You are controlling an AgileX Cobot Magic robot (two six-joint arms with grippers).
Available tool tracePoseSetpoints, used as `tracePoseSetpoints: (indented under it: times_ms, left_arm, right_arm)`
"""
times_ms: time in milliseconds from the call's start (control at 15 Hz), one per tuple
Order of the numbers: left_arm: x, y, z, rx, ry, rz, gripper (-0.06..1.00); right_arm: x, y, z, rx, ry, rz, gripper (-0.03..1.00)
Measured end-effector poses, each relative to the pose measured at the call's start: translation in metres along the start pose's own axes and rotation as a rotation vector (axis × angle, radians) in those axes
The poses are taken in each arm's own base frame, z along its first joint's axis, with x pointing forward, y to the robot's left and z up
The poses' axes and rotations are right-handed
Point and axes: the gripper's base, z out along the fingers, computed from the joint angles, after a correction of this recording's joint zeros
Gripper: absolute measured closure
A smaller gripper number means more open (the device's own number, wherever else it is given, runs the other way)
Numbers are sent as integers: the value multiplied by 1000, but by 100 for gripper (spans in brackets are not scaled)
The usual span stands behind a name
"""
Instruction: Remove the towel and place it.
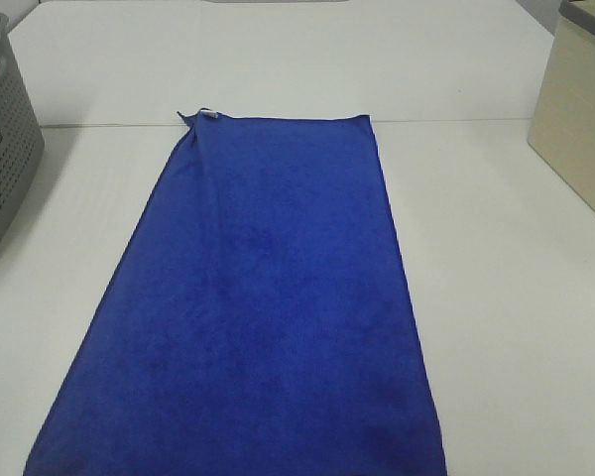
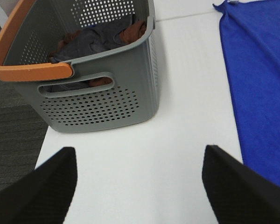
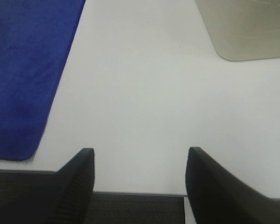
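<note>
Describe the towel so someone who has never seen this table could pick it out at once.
On the white table, between the grey basket at the left and the beige box at the right, the towel lies spread flat down the middle. It is the only deep blue thing, with a small white tag at a far corner.

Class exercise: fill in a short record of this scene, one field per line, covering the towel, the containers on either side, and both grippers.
towel: blue towel spread flat on the white table, white tag at its far corner
left side: grey perforated basket with orange rim, dark clothes inside
right side: beige bin, contents not visible
left gripper: open, empty, over bare table between basket and towel
right gripper: open, empty, at the table's near edge
</note>
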Motion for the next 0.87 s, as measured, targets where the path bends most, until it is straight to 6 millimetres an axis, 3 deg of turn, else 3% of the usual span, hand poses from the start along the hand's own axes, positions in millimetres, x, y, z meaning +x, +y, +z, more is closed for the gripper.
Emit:
tracePoseSetpoints:
  times_ms: [200, 867]
  left_arm:
    - [14, -8, -5, 74, 10, -9, 24]
    - [15, -11, -4, 103, 11, -16, 24]
  right_arm:
    - [0, -1, 8, 0, -22, 3, 38]
    - [0, -1, 12, -1, -33, 3, 38]
